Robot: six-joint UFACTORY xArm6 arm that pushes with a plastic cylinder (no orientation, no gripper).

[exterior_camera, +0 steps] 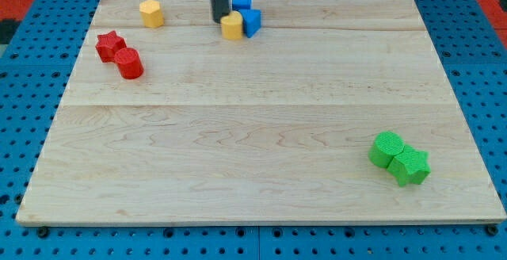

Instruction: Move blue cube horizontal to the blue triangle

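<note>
Near the board's top edge, our rod, which has no hand and grips nothing, rests my tip just left of a yellow block, with the blue cube and blue triangle touching, one above the other, so we judge the sideways alignment still undone.

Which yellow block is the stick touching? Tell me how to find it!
Look along the wooden board's top edge, near the middle, where my tip comes down. The yellow block sits right beside it, against two blue blocks; the other yellow block stands alone, farther left.
</note>
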